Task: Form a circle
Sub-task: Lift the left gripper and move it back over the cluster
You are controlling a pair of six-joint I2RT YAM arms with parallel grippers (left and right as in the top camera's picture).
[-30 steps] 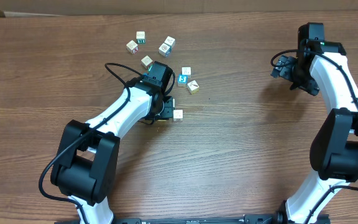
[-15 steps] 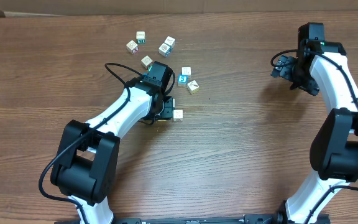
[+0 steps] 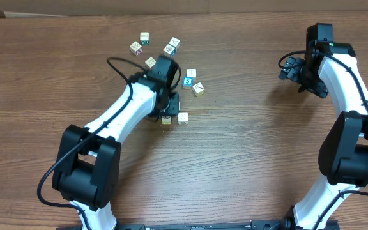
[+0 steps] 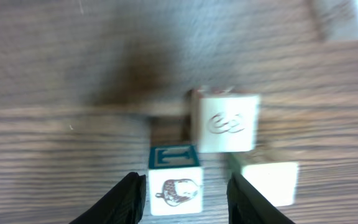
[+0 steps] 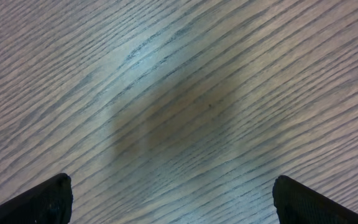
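Circle (image 3: 188, 81): far side of tabletop (image 3: 248, 160), left of middle. So far only small clusters and scattered cubes, so I judge it partly done. Left gripper (image 4: 186, 198) straddles the acorn cube (image 4: 174, 190) on the near side, jaws slack and gripping nothing. Right gripper (image 5: 176, 202) is spread wide and empty, over bare wood near the right edge.

table (image 3: 235, 160): brown wood grain, fills the overhead view, soft shadow patch in right wrist view | cardboard (image 3: 171, 6): tan strip along far edge
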